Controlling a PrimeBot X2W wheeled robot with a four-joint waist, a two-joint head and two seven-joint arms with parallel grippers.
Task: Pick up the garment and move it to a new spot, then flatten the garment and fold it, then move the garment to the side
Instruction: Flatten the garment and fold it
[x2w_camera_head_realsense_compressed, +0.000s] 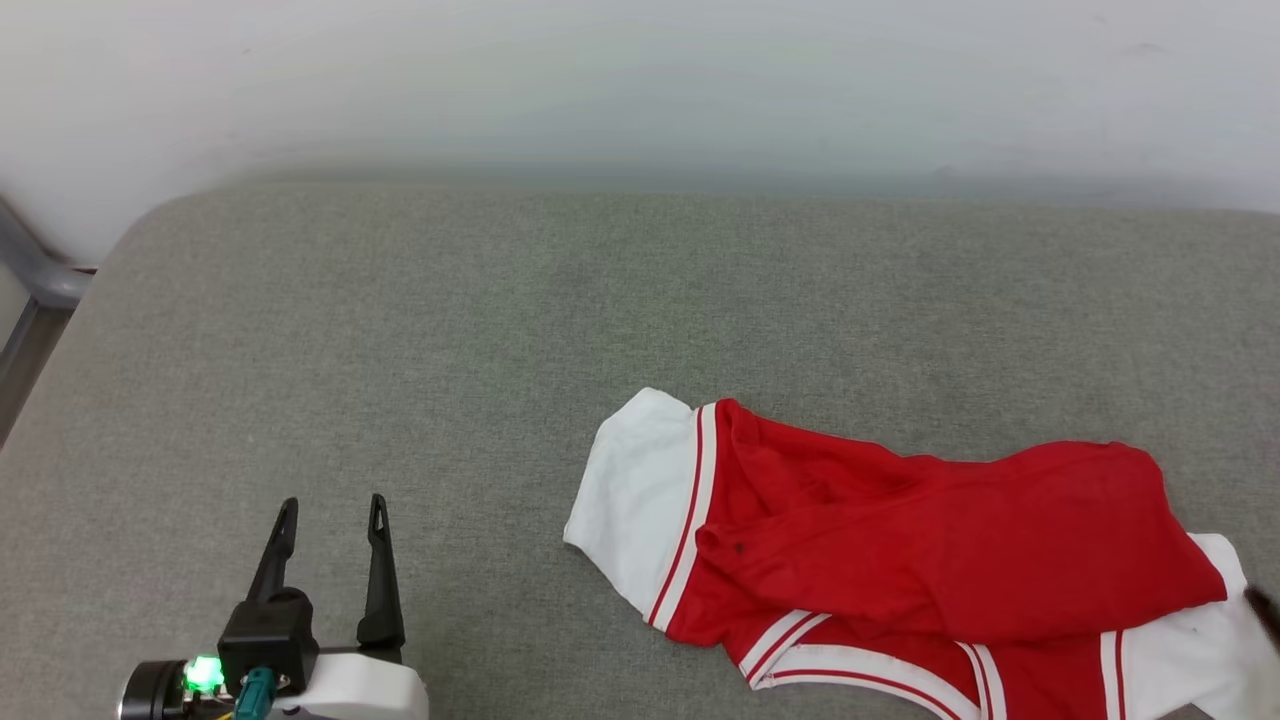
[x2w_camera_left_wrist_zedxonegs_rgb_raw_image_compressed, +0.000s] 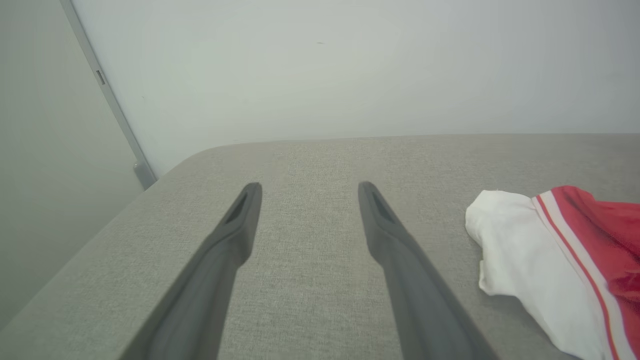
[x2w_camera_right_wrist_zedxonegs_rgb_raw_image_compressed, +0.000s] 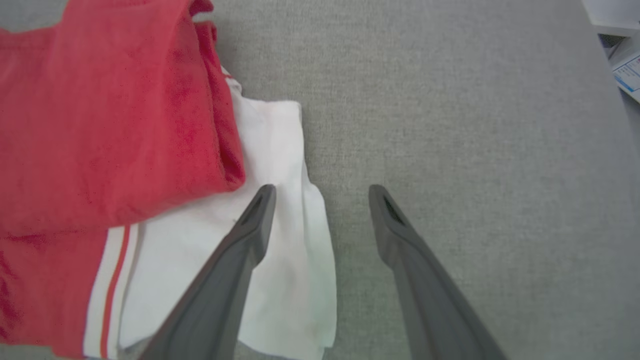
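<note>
- My right hand (x2w_camera_right_wrist_zedxonegs_rgb_raw_image_compressed: 322, 189) is standing open, gripping nothing: one finger over the white sleeve of the garment (x2w_camera_right_wrist_zedxonegs_rgb_raw_image_compressed: 100, 125), the other over bare grey cushion (x2w_camera_right_wrist_zedxonegs_rgb_raw_image_compressed: 475, 150).
- The garment is lying rumpled toward the cushion's right side.
- My left hand (x2w_camera_head_realsense_compressed: 332, 512) is hovering open, well apart from the garment.
- Flattening looks due: I am planning to pinch the sleeve edge alone and draw it outward, keeping low.

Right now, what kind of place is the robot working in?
Probably an indoor garment-folding workspace: a grey fabric-covered surface, a plain white wall behind it, and a crumpled red-and-white T-shirt lying on it.
</note>
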